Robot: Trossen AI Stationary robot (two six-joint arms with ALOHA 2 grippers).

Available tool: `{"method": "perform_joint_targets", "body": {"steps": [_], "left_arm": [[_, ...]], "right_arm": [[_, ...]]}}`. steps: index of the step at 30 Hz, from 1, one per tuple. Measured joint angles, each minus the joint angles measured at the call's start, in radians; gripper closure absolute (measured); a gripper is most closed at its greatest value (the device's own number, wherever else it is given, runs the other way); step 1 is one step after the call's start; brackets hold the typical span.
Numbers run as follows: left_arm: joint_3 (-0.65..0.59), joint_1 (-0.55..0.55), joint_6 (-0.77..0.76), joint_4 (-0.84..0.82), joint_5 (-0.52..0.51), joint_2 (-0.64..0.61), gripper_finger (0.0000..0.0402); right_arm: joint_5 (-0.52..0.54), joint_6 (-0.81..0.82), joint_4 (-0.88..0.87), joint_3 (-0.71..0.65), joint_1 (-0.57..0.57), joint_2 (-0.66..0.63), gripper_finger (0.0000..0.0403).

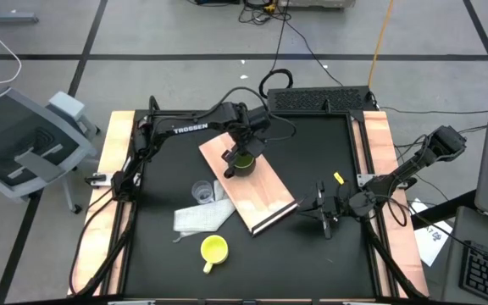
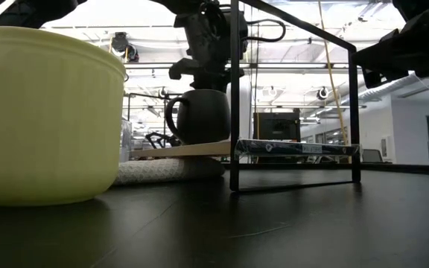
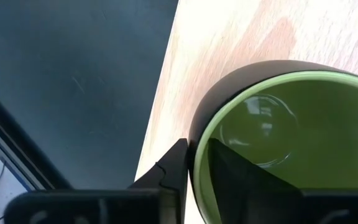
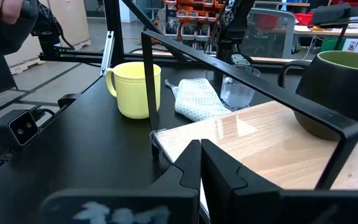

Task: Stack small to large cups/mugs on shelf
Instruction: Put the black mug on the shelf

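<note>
The olive-green mug [image 1: 243, 163] [image 2: 199, 115] stands upright on the light-wood shelf [image 1: 265, 191], handle toward the table's left. My left gripper [image 3: 196, 158] comes down on it from above, slightly open, with the rim between its fingers. One end of the shelf rests on the white cloth [image 2: 170, 171]. The clear cup [image 1: 202, 192] stands beside the cloth, and the yellow mug [image 1: 214, 248] stands near the table's front edge. My right gripper [image 1: 320, 209] [image 4: 201, 149] hovers shut by the shelf's dark-edged end, with nothing between its fingers. My left gripper has the mug's rim [image 3: 199, 149] between its fingers, on the side away from the handle. One finger [image 3: 241, 174] is inside the mug and one [image 3: 173, 171] is outside, both pointing down. Whether they touch the wall I cannot tell. The mug's base rests on the shelf.
A black wire frame [image 2: 233, 112] stands upright at the shelf's dark end, just ahead of my right gripper. A small yellow piece [image 1: 338, 178] lies on the table's right part. A black box [image 1: 320, 100] sits at the far edge. Bare tabletop lies front right.
</note>
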Motion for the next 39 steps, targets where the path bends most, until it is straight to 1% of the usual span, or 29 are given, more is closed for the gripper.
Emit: {"method": "perform_joint_targets", "body": {"steps": [8, 12, 17, 23, 26, 30, 34, 37, 39], "left_arm": [[0.0, -0.004, -0.021, 0.006, -0.009, 0.0, 0.0333], [0.0, -0.013, -0.03, 0.011, -0.012, 0.0, 0.0321], [0.0, -0.021, -0.052, 0.013, -0.017, 0.0, 0.0283], [0.0, -0.029, -0.1, 0.018, -0.129, -0.001, 0.0224], [0.007, -0.033, -0.109, 0.019, -0.136, -0.016, 0.02], [0.013, -0.045, -0.115, 0.033, -0.134, -0.064, 0.0181], [0.013, -0.05, -0.133, 0.031, -0.134, -0.143, 0.0174], [0.013, -0.054, -0.185, 0.026, -0.114, -0.22, 0.0174], [0.013, -0.055, -0.24, 0.017, -0.079, -0.279, 0.0174]], "right_arm": [[0.0, 0.0, 0.0, 0.0, 0.0, 0.0, 0.0403], [0.0, 0.0, 0.0, 0.0, 0.0, 0.0, 0.0403], [0.0, 0.0, 0.0, 0.0, 0.0, 0.0, 0.0403], [0.0, 0.0, 0.0, 0.0, 0.0, 0.0, 0.0403], [0.0, 0.0, 0.0, 0.0, 0.0, 0.0, 0.0403], [0.0, 0.0, 0.003, 0.0, 0.0, 0.0, 0.0403], [0.0, 0.0, 0.001, -0.001, 0.0, 0.0, 0.0403], [0.0, 0.0, 0.003, -0.001, 0.0, 0.0, 0.0403], [0.0, -0.002, 0.004, -0.001, 0.0, 0.0, 0.0403]]}}
